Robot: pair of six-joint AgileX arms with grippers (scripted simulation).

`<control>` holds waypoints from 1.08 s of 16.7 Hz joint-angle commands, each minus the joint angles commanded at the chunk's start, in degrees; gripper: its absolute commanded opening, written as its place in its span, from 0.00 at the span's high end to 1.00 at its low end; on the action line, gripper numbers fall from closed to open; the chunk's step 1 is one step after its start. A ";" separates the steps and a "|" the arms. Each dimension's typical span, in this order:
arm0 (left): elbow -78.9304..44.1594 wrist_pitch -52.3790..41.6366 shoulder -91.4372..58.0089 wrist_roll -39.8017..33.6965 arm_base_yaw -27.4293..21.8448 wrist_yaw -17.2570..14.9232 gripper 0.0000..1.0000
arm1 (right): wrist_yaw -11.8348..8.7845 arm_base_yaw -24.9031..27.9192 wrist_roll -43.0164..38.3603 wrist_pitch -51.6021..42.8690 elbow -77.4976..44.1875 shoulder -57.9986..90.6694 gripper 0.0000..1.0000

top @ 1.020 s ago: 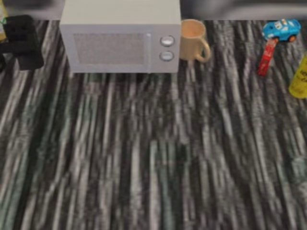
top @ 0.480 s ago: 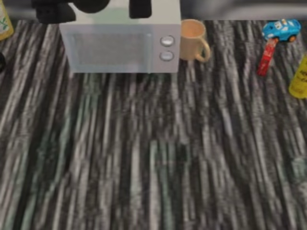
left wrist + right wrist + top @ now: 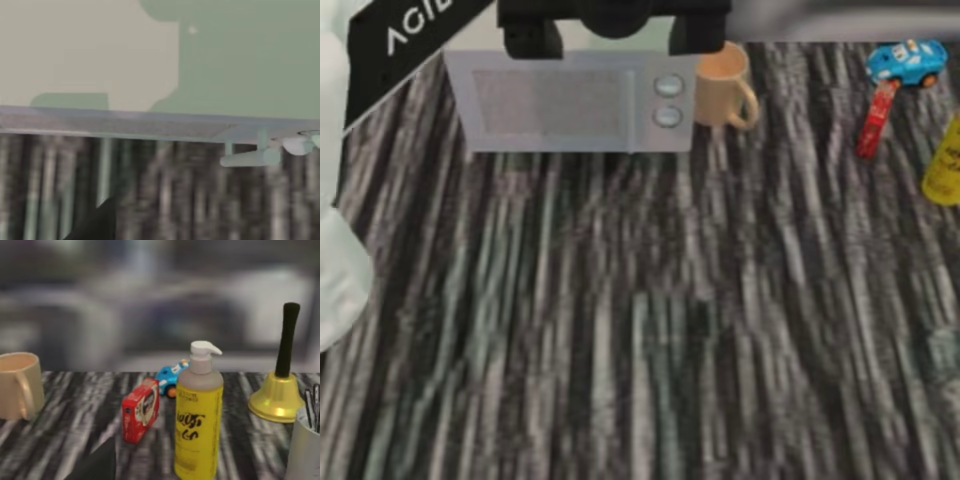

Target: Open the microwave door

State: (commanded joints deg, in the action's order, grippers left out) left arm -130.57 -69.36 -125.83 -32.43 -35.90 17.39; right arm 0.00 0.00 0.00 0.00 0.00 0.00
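One microwave (image 3: 570, 100), off-white, stands at the far left of the striped grey table (image 3: 650, 330), its front facing the near edge. The microwave door (image 3: 548, 102), with its speckled grey mesh window, lies flat and closed against the body; two round silver knobs (image 3: 668, 100) sit on the narrow panel at its right. The left gripper (image 3: 614, 30) hangs over the top of the microwave, its two dark fingers (image 3: 530, 38) spread wide, one above the door's left part and the other above the knob panel, holding nothing. The left arm (image 3: 390, 35) reaches in from the far left corner. In the left wrist view the oven's top fills the upper half of the frame, with the door handle (image 3: 250, 158) jutting out below its front edge. A tan mug (image 3: 725, 85) stands just right of the microwave, touching or nearly so. At the far right: a blue toy car (image 3: 908, 62), a red box (image 3: 876, 120) and a yellow pump bottle (image 3: 945, 160). The right wrist view adds a brass bell (image 3: 277, 395) with a black handle. Whether the right gripper's fingers are open or closed cannot be told.
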 joint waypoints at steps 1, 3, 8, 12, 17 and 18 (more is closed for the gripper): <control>-0.28 -0.10 -0.26 -0.08 -0.07 0.03 0.00 | 0.00 0.00 0.00 0.00 0.00 0.00 0.00; -0.28 -0.10 -0.26 -0.08 -0.07 0.03 0.00 | 0.00 0.00 0.00 0.00 0.00 0.00 0.00; 1.19 2.37 -1.26 0.65 0.68 -0.31 0.00 | 0.00 0.00 0.00 0.00 0.00 0.00 0.00; 4.98 10.80 -4.82 2.24 2.34 -1.08 0.00 | 0.00 0.00 0.00 0.00 0.00 0.00 0.00; 6.12 12.92 -6.07 2.74 2.87 -1.33 0.00 | 0.00 0.00 0.00 0.00 0.00 0.00 0.00; 6.12 12.92 -6.07 2.74 2.87 -1.33 0.00 | 0.00 0.00 0.00 0.00 0.00 0.00 0.00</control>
State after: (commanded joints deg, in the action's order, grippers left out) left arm -124.45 -56.44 -131.90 -29.68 -33.04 16.06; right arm 0.00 0.00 0.00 0.00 0.00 0.00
